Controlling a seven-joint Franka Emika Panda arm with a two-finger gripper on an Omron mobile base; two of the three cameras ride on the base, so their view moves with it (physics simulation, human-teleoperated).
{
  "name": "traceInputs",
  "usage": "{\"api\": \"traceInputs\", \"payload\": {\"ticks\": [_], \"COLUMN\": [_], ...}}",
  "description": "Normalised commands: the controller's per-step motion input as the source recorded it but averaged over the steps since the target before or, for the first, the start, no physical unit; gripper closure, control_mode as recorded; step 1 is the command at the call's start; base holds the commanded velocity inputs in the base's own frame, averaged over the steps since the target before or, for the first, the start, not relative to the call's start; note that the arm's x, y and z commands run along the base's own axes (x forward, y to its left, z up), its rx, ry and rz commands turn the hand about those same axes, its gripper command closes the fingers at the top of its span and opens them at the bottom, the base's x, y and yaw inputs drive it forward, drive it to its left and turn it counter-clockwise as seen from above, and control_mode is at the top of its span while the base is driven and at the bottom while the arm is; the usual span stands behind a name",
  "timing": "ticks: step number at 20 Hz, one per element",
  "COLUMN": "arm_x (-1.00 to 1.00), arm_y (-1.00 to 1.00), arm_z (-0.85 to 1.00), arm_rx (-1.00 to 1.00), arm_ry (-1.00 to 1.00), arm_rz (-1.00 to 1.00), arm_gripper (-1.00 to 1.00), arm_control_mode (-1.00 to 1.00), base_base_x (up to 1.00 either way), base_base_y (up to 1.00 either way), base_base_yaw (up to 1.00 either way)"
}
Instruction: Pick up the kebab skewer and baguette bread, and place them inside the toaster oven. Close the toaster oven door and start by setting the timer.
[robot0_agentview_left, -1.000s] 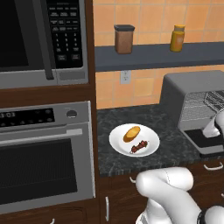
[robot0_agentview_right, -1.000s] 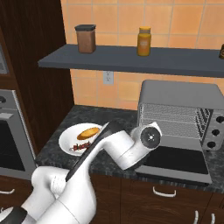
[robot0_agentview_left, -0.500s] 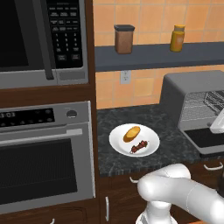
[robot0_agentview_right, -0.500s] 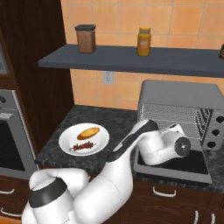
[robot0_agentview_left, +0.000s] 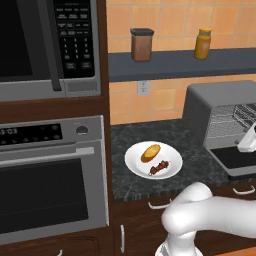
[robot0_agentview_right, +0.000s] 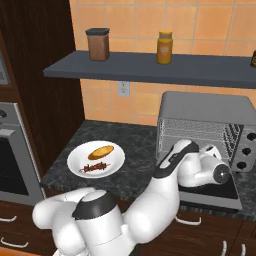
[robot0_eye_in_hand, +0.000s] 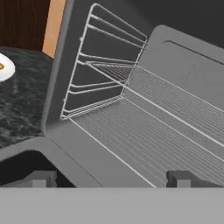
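Note:
The toaster oven (robot0_agentview_right: 206, 121) stands on the counter at the right with the toaster oven door (robot0_agentview_right: 212, 192) folded down flat. My gripper (robot0_eye_in_hand: 111, 179) is open just above that door, facing the wire rack (robot0_eye_in_hand: 148, 131) inside, with nothing between its fingertips (robot0_eye_in_hand: 43, 178). My wrist (robot0_agentview_right: 216, 171) hangs over the door. To the left a white plate (robot0_agentview_left: 136, 165) holds the golden baguette bread (robot0_agentview_left: 150, 152) and the dark kebab skewer (robot0_agentview_left: 159, 167), side by side, well apart from the gripper. The plate's rim (robot0_eye_in_hand: 5, 68) also shows at the left edge of the hand view.
A wall shelf (robot0_agentview_right: 150, 67) above the counter carries a brown canister (robot0_agentview_right: 98, 44) and an orange jar (robot0_agentview_right: 165, 47). A black-panelled microwave (robot0_agentview_left: 50, 45) and a built-in steel oven (robot0_agentview_left: 50, 170) fill the wall at left. Three dark knobs (robot0_agentview_right: 245, 150) run down the toaster oven's right side.
My hand has swung to the right along the toaster oven's front, and the elbow has stayed at about the same height. Plate, bread and skewer have stayed put.

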Motion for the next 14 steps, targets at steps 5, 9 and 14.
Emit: {"api": "traceInputs", "payload": {"ticks": [5, 9, 14], "arm_x": [0.42, 0.47, 0.43], "arm_y": [-0.26, 0.00, 0.00], "arm_z": [-0.29, -0.23, -0.28], "arm_rx": [-0.05, -0.05, -0.02], "arm_ry": [-0.02, 0.00, 0.00], "arm_rz": [0.00, -0.05, -0.06], "arm_gripper": [-1.00, -1.00, -1.00], "arm_control_mode": [-1.00, -1.00, -1.00], "base_base_x": [0.00, 0.00, 0.00], "base_base_y": [0.00, 0.00, 0.00], "base_base_yaw": [0.00, 0.00, 0.00]}}
